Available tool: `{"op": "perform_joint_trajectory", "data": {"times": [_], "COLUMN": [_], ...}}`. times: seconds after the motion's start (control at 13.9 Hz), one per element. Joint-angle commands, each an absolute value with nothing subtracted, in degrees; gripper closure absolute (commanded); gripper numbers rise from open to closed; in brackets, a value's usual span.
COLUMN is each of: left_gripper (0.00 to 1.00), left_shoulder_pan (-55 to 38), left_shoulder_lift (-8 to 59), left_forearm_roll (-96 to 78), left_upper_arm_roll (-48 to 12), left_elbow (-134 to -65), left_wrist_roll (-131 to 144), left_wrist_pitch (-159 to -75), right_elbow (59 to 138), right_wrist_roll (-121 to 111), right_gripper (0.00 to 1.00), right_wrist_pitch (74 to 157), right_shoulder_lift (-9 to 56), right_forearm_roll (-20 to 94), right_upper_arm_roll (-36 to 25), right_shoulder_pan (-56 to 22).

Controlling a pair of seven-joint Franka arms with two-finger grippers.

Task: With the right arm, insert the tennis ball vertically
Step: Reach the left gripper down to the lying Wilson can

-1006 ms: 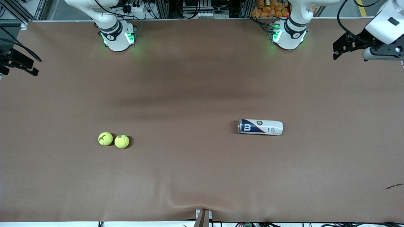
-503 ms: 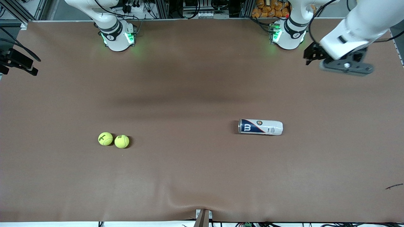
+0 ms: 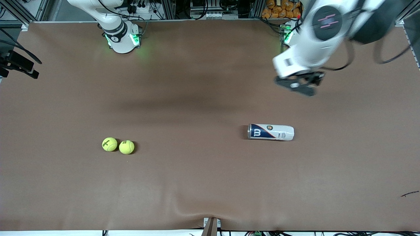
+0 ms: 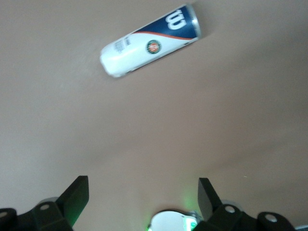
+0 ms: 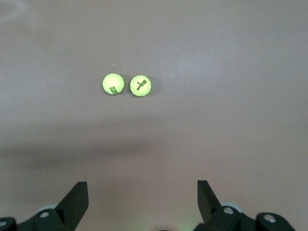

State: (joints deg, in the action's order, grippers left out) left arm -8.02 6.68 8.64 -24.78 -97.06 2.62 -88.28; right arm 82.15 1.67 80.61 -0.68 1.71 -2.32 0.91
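**Left gripper up over bare table; can lying down; two balls untouched**

Tennis-ball can (image 3: 271, 132) lies on its side on the brown table (image 3: 197, 183), toward the left arm's end, long axis running along the table; blue end with the white logo points toward the right arm's end, white end the other way; nothing touches it; same can shows in the left wrist view (image 4: 149, 41).

Two yellow tennis balls sit toward the right arm's end, well apart from the can; first ball (image 3: 109, 144) and second ball (image 3: 126, 147) side by side, touching or very nearly so; the second slightly nearer the front camera, on the side toward the can; both in the right wrist view, (image 5: 113, 84) and (image 5: 140, 86).

Left gripper (image 3: 299, 86) in the air over bare table, between its own base and the can; fingers (image 4: 77, 196) spread wide, grasping nothing.

Right gripper (image 5: 142, 202) shows in its own wrist view and partly at the front view's left edge, high over the table with the balls below; fingers spread, empty.
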Motion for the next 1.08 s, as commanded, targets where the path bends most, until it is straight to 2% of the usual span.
{"op": "perform_joint_trajectory", "data": {"times": [0.0,0.22,0.43,1.01], "left_gripper": [0.0,0.0,0.0,0.0], "left_shoulder_pan": [-8.3,-12.5,-15.7,-14.8], "left_shoulder_lift": [13.2,18.5,23.1,32.9], "left_forearm_roll": [14.2,19.0,25.7,37.4], "left_upper_arm_roll": [-29.3,-30.5,-30.5,-30.0], "left_elbow": [-96.5,-97.4,-97.6,-95.8], "left_wrist_roll": [2.5,2.5,-0.7,-11.6], "left_wrist_pitch": [-91.0,-95.2,-95.4,-96.8], "right_elbow": [81.5,81.5,81.5,81.5], "right_wrist_roll": [0.8,0.8,0.8,0.9], "right_gripper": [0.0,0.0,0.0,0.0], "right_wrist_pitch": [80.6,80.6,80.5,80.2], "right_shoulder_lift": [-0.5,-0.5,-0.5,-0.5], "right_forearm_roll": [2.3,2.3,2.3,2.3], "right_upper_arm_roll": [-1.5,-1.4,-1.5,-1.6], "right_shoulder_pan": [2.2,2.3,2.4,2.5]}}
